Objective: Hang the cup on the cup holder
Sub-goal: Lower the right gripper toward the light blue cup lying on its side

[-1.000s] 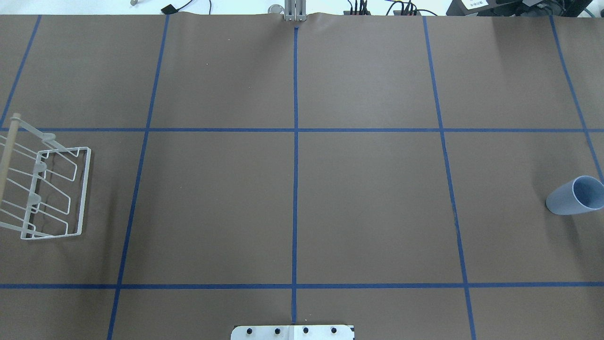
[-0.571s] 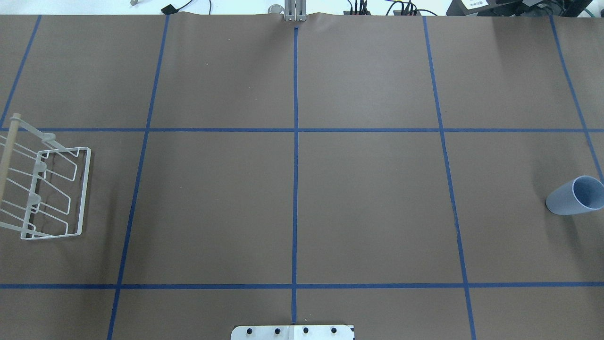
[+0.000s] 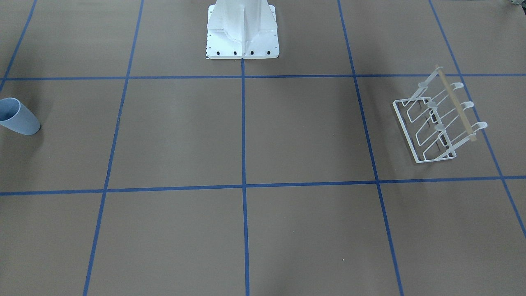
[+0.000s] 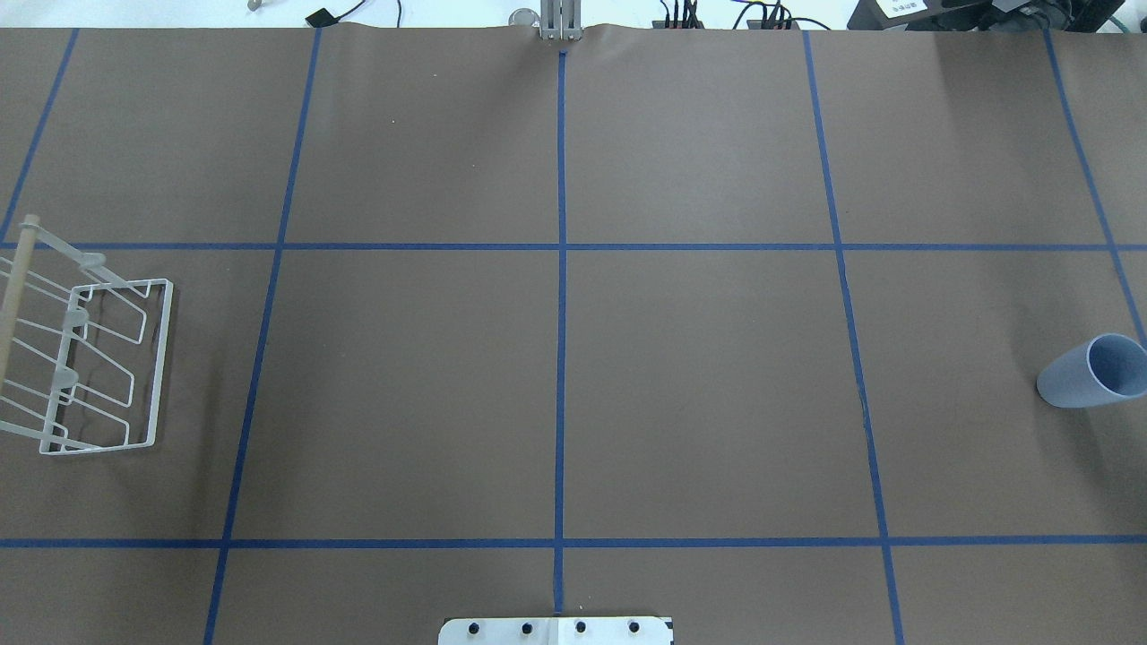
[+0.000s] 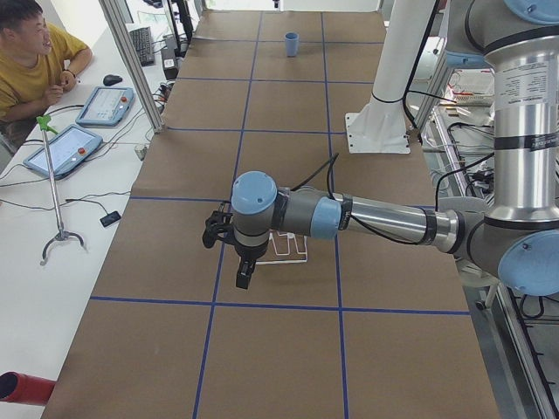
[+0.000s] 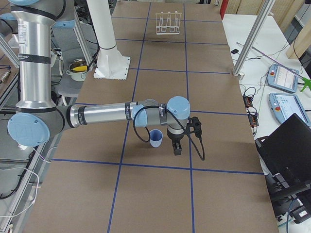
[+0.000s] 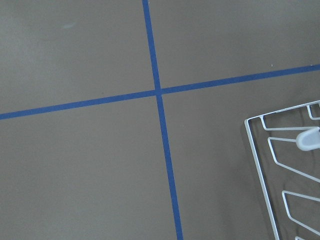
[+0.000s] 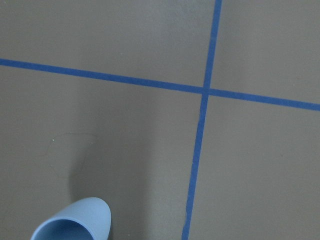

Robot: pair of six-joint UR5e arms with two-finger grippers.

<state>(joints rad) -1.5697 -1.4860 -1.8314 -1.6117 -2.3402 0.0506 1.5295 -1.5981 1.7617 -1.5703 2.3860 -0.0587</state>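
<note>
The pale blue cup (image 4: 1089, 372) stands upright, mouth up, at the table's far right edge; it also shows in the front view (image 3: 18, 117), the right side view (image 6: 155, 138) and the bottom of the right wrist view (image 8: 75, 222). The white wire cup holder (image 4: 164, 358) with its wooden dowel stands at the far left (image 3: 456, 105), and its corner shows in the left wrist view (image 7: 307, 139). My right gripper (image 6: 176, 149) hangs well above and to the side of the cup. My left gripper (image 5: 243, 279) hangs well above and to the side of the holder (image 5: 293, 249). I cannot tell whether either is open or shut.
The white robot pedestal (image 3: 242, 28) stands at the middle of the robot's side of the table. Blue tape lines grid the brown tabletop (image 4: 699, 385). An operator (image 5: 35, 61) sits at a side table with tablets. A laptop (image 6: 291, 145) lies beyond the table's edge.
</note>
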